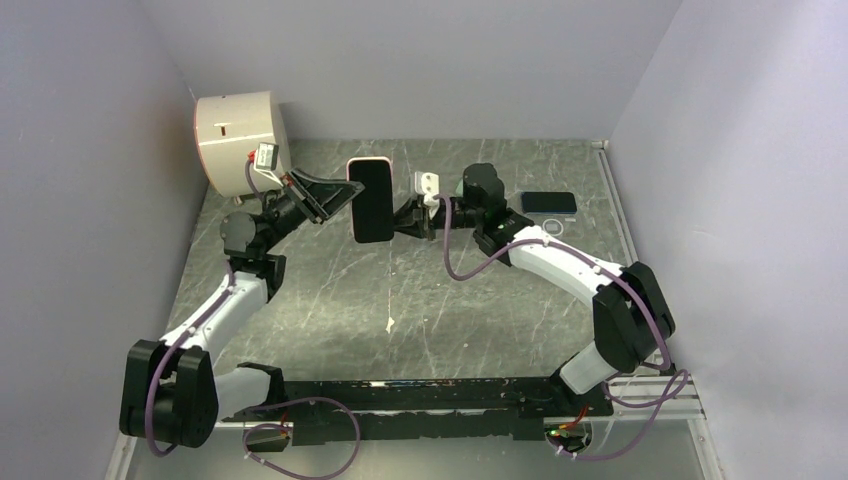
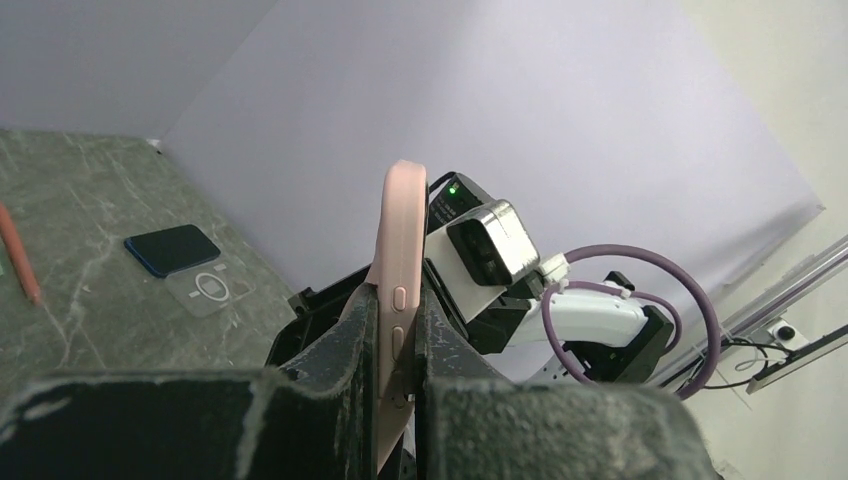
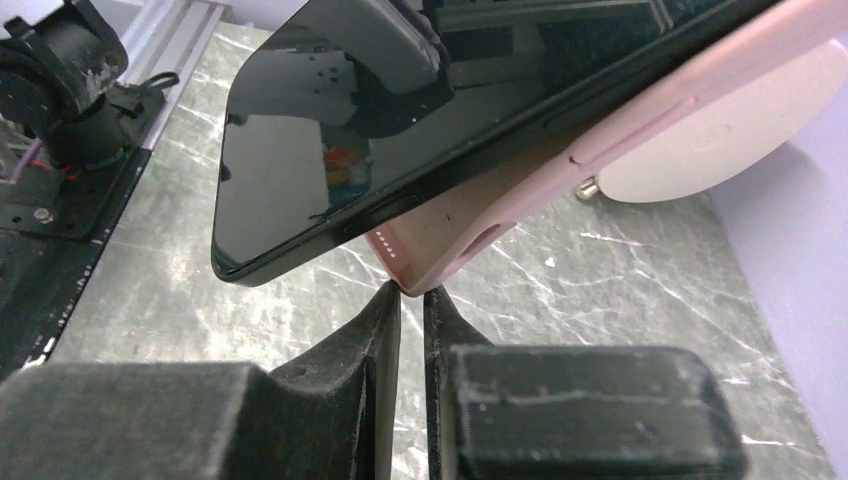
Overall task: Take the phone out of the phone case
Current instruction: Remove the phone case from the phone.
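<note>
A black phone (image 1: 371,203) in a pink case (image 1: 368,161) is held up in the air between both arms. My left gripper (image 1: 338,196) is shut on the case's side edge; the pink edge with its buttons (image 2: 398,262) stands between the fingers (image 2: 352,335). My right gripper (image 1: 405,222) is pinched shut on the case's lower corner (image 3: 412,280). In the right wrist view the phone's black corner (image 3: 300,170) stands out of the pink case (image 3: 600,125), with a gap between them at that end.
A dark blue phone (image 1: 548,203) and a clear tag (image 1: 553,227) lie at the back right; they also show in the left wrist view (image 2: 172,249). A white round device (image 1: 238,140) stands at the back left. A red pen (image 2: 20,255) lies on the table.
</note>
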Available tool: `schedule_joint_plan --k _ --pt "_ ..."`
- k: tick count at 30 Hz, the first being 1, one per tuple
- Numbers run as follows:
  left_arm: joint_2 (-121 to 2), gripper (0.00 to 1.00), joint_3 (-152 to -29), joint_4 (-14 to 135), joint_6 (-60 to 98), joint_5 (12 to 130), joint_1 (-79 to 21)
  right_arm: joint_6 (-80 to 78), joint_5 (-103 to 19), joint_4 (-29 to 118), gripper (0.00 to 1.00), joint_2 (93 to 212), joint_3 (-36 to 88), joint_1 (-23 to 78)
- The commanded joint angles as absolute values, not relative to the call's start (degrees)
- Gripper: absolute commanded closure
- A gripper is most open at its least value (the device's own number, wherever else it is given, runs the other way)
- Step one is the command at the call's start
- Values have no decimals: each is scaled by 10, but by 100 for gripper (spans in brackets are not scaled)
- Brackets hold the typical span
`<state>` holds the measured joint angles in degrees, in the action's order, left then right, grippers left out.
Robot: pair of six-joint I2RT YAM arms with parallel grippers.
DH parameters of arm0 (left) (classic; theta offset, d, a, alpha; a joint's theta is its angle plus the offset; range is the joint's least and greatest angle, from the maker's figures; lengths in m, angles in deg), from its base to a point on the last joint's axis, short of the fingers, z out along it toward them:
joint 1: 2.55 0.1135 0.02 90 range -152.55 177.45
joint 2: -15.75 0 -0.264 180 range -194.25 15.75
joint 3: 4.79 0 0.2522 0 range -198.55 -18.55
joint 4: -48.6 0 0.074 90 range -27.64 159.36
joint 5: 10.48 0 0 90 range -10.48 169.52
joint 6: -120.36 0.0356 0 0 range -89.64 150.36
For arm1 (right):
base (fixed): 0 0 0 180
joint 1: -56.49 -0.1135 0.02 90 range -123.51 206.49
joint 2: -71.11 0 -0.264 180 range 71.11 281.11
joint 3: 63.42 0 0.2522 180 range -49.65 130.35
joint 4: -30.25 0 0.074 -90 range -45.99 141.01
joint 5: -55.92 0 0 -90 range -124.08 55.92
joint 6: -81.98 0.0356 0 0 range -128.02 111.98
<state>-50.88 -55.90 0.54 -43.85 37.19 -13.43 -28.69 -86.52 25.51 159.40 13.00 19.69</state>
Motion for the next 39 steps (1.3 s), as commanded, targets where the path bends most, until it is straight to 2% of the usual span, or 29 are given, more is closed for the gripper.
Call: schedule_joint_plan --k 1,6,13,20,26,39 --pt "-504 98 -543 -5 -499 307 -164 -231 -827 84 99 1589 135 196" --pt "-473 97 -534 94 -427 366 -164 -172 -820 51 85 1570 102 196" --pt "-431 97 -514 208 -346 494 -163 -105 -764 33 49 1533 42 197" --pt "-434 97 -504 231 -334 573 -148 -58 -683 73 28 1494 2 198" --pt "-449 98 -489 192 -360 588 -123 14 -684 85 19 1484 4 198" --pt "-438 97 -469 148 -392 579 -117 275 -740 17 21 1583 52 197"
